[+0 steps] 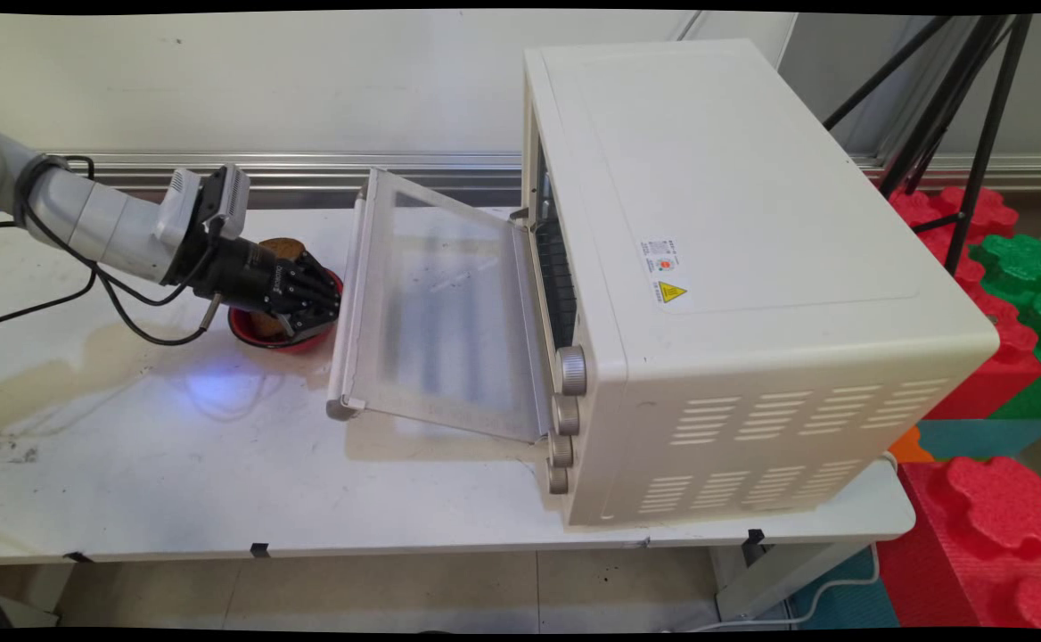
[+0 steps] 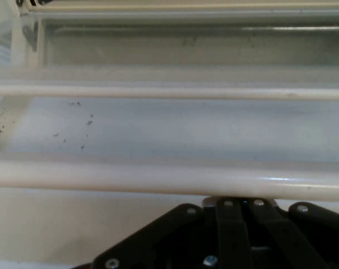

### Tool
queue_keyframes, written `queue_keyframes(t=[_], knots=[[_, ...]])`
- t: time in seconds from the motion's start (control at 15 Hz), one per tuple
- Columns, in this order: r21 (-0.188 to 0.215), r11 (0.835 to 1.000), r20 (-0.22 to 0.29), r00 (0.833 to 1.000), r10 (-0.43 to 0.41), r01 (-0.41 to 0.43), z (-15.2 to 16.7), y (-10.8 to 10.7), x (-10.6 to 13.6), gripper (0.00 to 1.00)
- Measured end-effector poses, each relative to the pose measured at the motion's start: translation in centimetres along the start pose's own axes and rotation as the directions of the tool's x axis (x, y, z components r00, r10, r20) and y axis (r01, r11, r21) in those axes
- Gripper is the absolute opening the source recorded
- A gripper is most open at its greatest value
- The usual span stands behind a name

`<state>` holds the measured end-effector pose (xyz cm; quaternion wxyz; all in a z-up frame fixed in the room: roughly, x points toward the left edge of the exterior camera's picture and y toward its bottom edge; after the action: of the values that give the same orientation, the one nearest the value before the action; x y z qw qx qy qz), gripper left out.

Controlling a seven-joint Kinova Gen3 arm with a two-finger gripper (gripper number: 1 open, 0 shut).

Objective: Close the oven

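The gripper (image 1: 320,308) lies low over a red bowl (image 1: 282,337) at the table's (image 1: 173,464) far-left area, its black fingers drawn together with no visible gap and pointing toward the oven door (image 1: 436,312); whether they grasp anything cannot be determined. A brown, rounded item (image 1: 282,247) sits in the bowl, partly hidden behind the gripper. The bowl stands just beside the door's handle bar (image 1: 347,312). In the hand view, the closed fingertips (image 2: 236,204) sit directly against this cream handle bar (image 2: 158,176). The glass door hangs open, tilted downward. The cream toaster oven (image 1: 734,267) occupies the table's right side, four knobs (image 1: 565,415) on its front. Black cables (image 1: 84,285) trail from the arm.
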<state>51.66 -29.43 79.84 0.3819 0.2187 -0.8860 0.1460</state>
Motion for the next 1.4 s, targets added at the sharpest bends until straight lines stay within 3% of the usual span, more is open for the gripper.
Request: queue_keyframes(t=[0.8,1.4], knots=[[0.019,1.0,-0.099,0.995,0.014,-0.013,-2.4,0.2,1.9,0.0],[0.042,0.999,-0.187,0.982,0.04,-0.033,-3.6,-0.4,5.8,0.0]])
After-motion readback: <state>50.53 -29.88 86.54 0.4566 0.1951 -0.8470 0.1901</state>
